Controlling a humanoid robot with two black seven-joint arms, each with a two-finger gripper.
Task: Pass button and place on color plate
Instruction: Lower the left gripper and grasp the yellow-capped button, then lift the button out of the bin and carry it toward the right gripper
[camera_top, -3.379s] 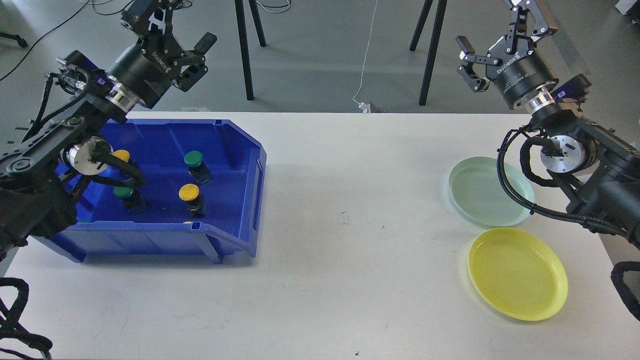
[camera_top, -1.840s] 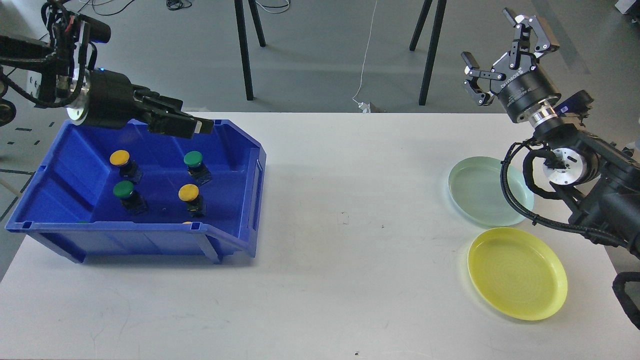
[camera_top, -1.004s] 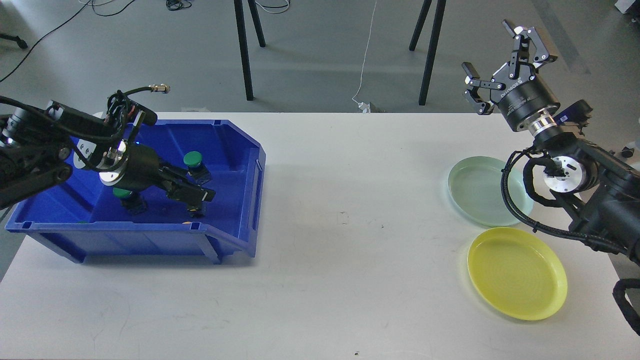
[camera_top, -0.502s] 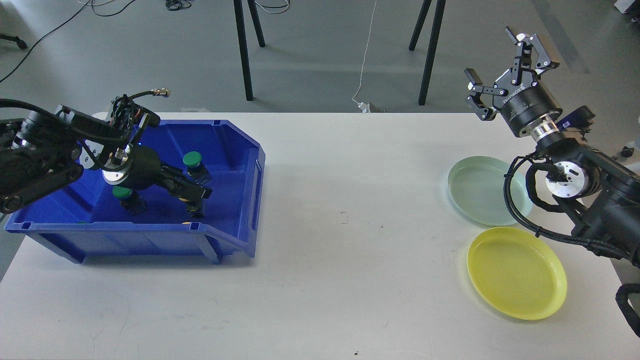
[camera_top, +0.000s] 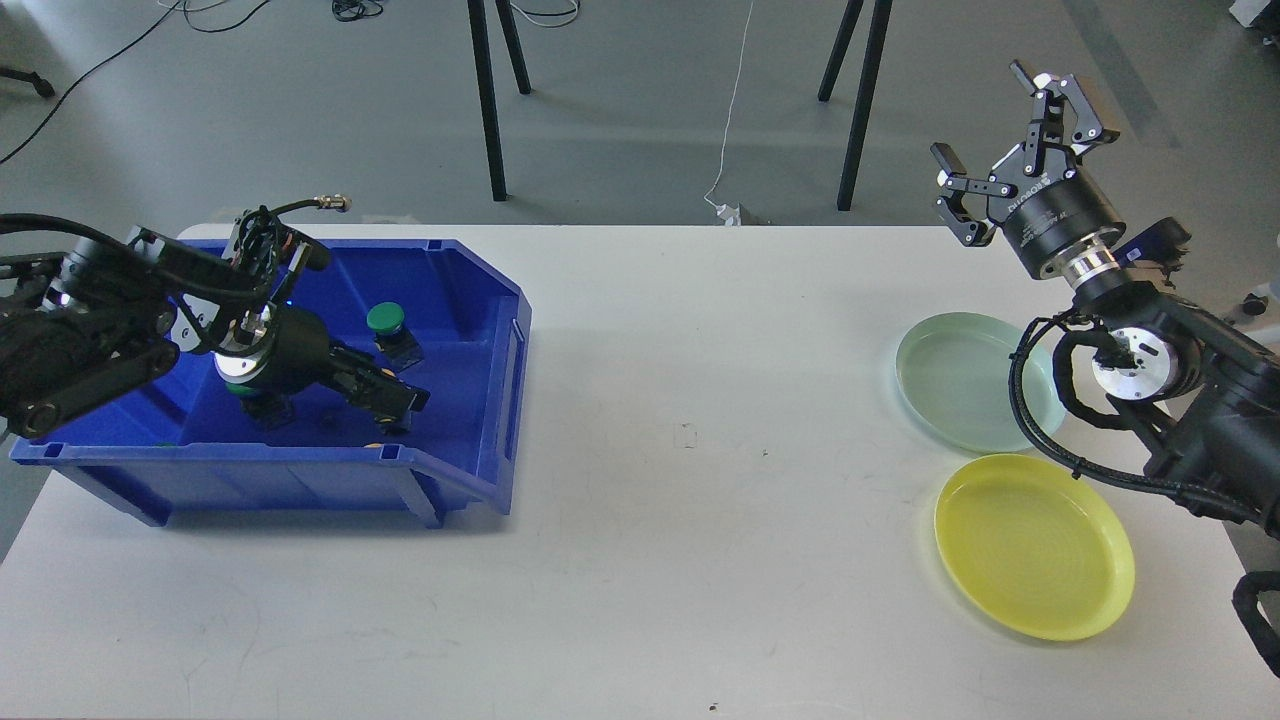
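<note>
A blue bin at the table's left holds push buttons on black bases. A green button stands at the back of it. A second green button is mostly hidden under my left wrist. My left gripper is low inside the bin, over the spot where a yellow button stood; that button is hidden, and the dark fingers cannot be told apart. My right gripper is open and empty, raised above the table's far right edge. A pale green plate and a yellow plate lie at the right.
The left arm covers the bin's back left corner. A small yellow bit shows by the bin's front wall. Black stand legs rise behind the white table.
</note>
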